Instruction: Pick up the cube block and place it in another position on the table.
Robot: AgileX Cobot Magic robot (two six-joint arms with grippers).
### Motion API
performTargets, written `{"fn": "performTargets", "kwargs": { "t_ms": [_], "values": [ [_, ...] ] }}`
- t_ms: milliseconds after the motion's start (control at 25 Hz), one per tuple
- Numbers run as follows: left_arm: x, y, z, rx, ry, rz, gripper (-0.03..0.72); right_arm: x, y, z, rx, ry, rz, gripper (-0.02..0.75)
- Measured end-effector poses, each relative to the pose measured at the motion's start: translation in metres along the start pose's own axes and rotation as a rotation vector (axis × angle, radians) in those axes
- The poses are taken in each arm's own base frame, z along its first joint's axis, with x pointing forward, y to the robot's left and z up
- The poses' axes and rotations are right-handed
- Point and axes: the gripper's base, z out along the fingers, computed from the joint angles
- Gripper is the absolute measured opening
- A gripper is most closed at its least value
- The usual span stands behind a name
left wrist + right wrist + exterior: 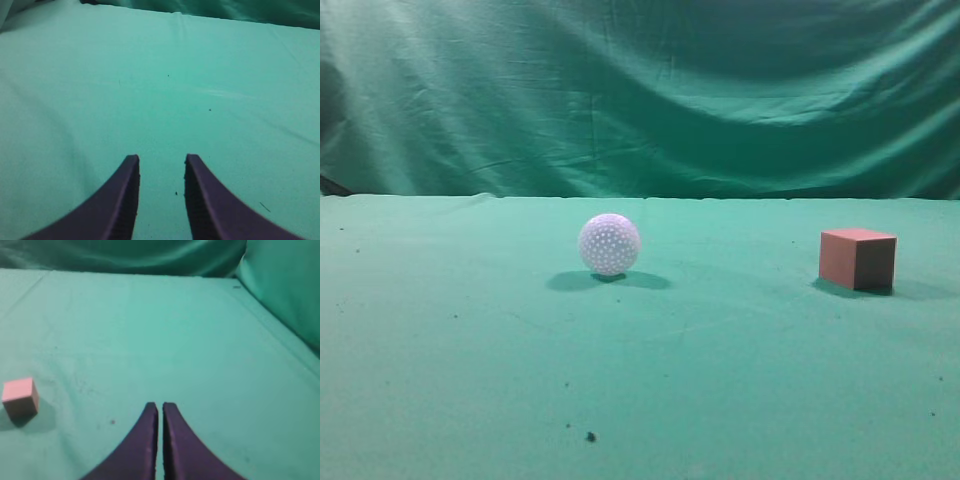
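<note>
In the exterior view we see the cube block (857, 259) resting flat on the green surface (640, 380) at about three o'clock of the frame. Its lit reddish face is turned toward the camera and its darker face toward three o'clock. A white dimpled ball (610, 244) sits near the middle of the surface, well apart from the cube at its nine o'clock side. A draped green curtain (640, 90) hangs behind both, and small dark specks dot the cloth. Neither arm shows in this view.

In the right wrist view our right gripper (160, 407) has its dark purple jaws drawn together, with only a thin slit between the tips and nothing held. The cube block (20, 397) lies at about nine o'clock from the jaw tips, near the left edge of that view, well apart from them and untouched, standing on the cloth with its pale top face up.

In the left wrist view our left gripper (161, 161) has its jaws parted, with bare green cloth (160, 90) showing through the gap. The cube does not show there, so we cannot place it relative to those jaws.
</note>
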Motion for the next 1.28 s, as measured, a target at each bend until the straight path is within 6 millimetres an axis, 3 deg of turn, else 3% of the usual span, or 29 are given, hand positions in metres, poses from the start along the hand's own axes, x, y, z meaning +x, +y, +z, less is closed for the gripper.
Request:
{"fn": "performTargets", "kwargs": {
  "t_ms": [280,360,520,640,720,960,1160,1280],
  "values": [
    [0.000,0.000,0.000,0.000,0.000,0.000,0.262,-0.038,-0.010,-0.009,0.019,-0.451,0.420,0.000],
    [0.000,0.000,0.000,0.000,0.000,0.000,0.262,-0.046,-0.010,-0.012,0.017,-0.471,0.419,0.000],
    [0.000,0.000,0.000,0.000,0.000,0.000,0.262,-0.090,-0.005,-0.033,-0.025,-0.507,0.308,0.000],
    [0.000,0.000,0.000,0.000,0.000,0.000,0.262,-0.119,0.004,-0.039,-0.107,-0.376,0.269,0.000],
    [0.000,0.000,0.000,0.000,0.000,0.000,0.262,-0.128,0.009,-0.036,-0.148,-0.260,0.249,0.000],
    [0.000,0.000,0.000,0.000,0.000,0.000,0.262,-0.125,0.012,-0.007,-0.166,-0.029,0.222,0.000],
    [0.000,0.000,0.000,0.000,0.000,0.000,0.262,-0.128,0.018,0.018,-0.255,0.245,-0.044,0.000],
    [0.000,0.000,0.000,0.000,0.000,0.000,0.262,-0.131,0.020,0.038,-0.291,0.397,-0.097,0.000]
  ]
}}
